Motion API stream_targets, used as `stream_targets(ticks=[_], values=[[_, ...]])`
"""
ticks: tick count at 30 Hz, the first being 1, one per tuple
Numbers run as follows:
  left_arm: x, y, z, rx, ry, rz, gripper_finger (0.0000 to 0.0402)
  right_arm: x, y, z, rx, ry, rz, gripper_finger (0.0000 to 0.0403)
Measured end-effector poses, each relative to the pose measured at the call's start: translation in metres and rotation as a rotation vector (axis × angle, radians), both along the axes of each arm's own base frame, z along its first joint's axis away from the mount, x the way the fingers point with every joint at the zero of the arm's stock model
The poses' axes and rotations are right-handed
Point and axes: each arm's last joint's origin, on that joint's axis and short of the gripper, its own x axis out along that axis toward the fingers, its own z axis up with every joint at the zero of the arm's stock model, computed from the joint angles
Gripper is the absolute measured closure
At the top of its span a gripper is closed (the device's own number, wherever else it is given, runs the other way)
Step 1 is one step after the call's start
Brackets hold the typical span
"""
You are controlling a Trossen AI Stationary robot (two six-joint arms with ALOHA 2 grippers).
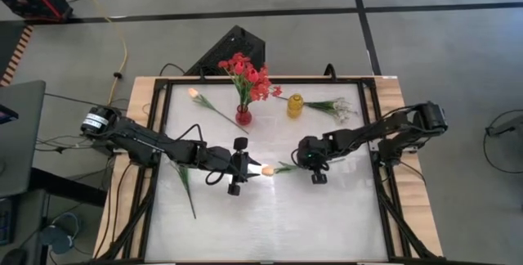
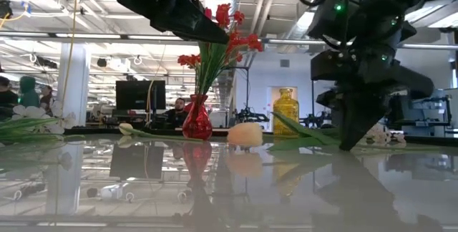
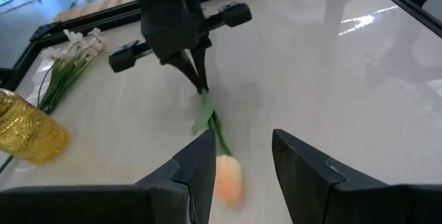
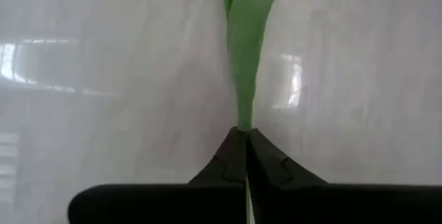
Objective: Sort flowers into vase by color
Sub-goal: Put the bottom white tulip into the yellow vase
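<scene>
Right gripper (image 4: 245, 144) clamped on the stem of the peach tulip (image 1: 265, 169), lying mid-table – five o'clock of the red vase (image 1: 243, 116). Left gripper (image 3: 238, 165) hovers over the bloom, fingers apart. Lift slowly; carry toward the yellow vase (image 1: 295, 105), one o'clock of it.

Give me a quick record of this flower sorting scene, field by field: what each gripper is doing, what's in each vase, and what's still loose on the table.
right gripper: shut on the green stem of the peach tulip, at table centre
left gripper: fingers apart, over the tulip's bloom, not gripping
red vase: holds the red flowers
yellow vase: no flowers seen in it
loose flowers: second peach tulip left of the red vase; white sprigs right of the yellow vase; green stem by the left arm
table: white, glossy
</scene>
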Motion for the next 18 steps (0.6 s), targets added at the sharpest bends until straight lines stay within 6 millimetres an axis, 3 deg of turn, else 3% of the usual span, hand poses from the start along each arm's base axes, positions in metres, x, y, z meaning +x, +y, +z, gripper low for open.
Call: stream_targets(ticks=[3, 8, 13, 18], values=[[0.0, 0.0, 0.0, 0.0, 0.004, 0.0, 0.0269, -0.005, 0.005, 0.014, 0.054, -0.053, 0.031, 0.0377], [-0.001, 0.0, -0.002, -0.004, 0.025, 0.004, 0.0269, -0.009, 0.009, 0.055, 0.119, -0.295, 0.131, 0.0381], [-0.002, 0.0, -0.004, -0.006, 0.041, 0.006, 0.0269, -0.022, 0.006, 0.106, 0.101, -0.632, 0.237, 0.0381], [-0.002, 0.0, -0.003, -0.002, 0.037, 0.004, 0.0269, -0.037, -0.014, 0.156, -0.033, -1.02, 0.251, 0.0381]])
